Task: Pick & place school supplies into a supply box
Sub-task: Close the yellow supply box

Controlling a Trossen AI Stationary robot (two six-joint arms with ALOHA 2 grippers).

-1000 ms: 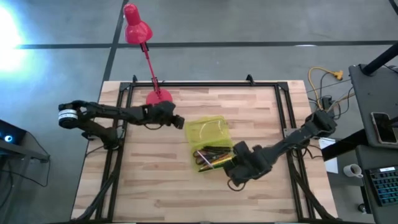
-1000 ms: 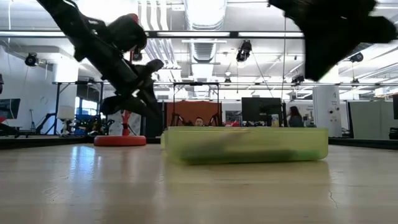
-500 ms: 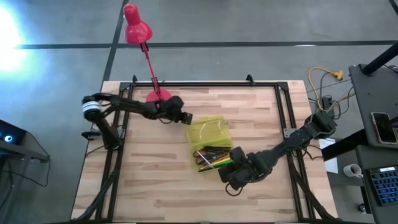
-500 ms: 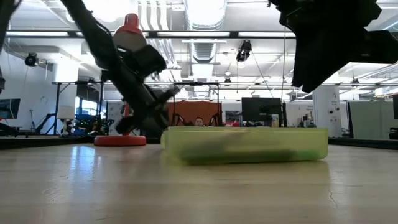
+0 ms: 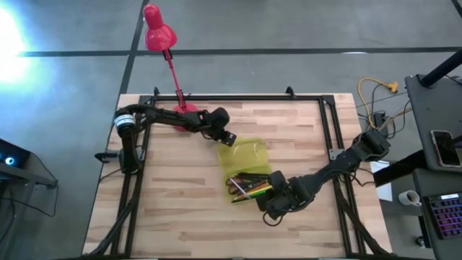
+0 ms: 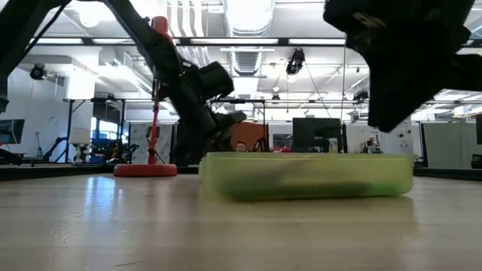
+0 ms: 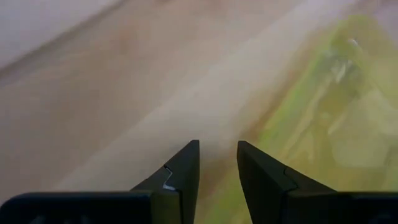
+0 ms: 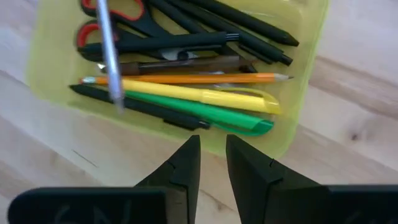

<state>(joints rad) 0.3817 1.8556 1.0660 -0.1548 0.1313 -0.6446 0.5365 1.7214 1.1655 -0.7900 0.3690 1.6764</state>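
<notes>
Supply box point(image 5: 244, 166) sits near the middle of the table point(image 5: 180, 217), translucent yellow-green, its long axis running near to far with a slight tilt. Supplies lie in its near half: red-handled scissors point(image 8: 109, 28), several black pens point(image 8: 230, 28), a brown pencil point(image 8: 180, 64), an orange pencil point(image 8: 186, 78), a yellow marker point(image 8: 199, 94), a green marker point(image 8: 211, 114). The far half of the box looks empty from above. A thin grey rod point(image 8: 109, 53) lies across the top of the supplies in the box; what it is cannot be told. Right gripper point(image 5: 268, 204) hangs just off the box's near right corner, above the wood, fingers point(image 8: 180, 168) parted by a narrow gap with nothing between them. Left gripper point(image 5: 227, 139) is at the box's far left corner, just above its rim; fingers point(image 7: 180, 177) likewise narrowly apart and empty, with the box wall beside them in its wrist view. Red lamp point(image 5: 160, 36) stands at the far left edge, its base point(image 6: 144, 169) on the table behind the left arm.
</notes>
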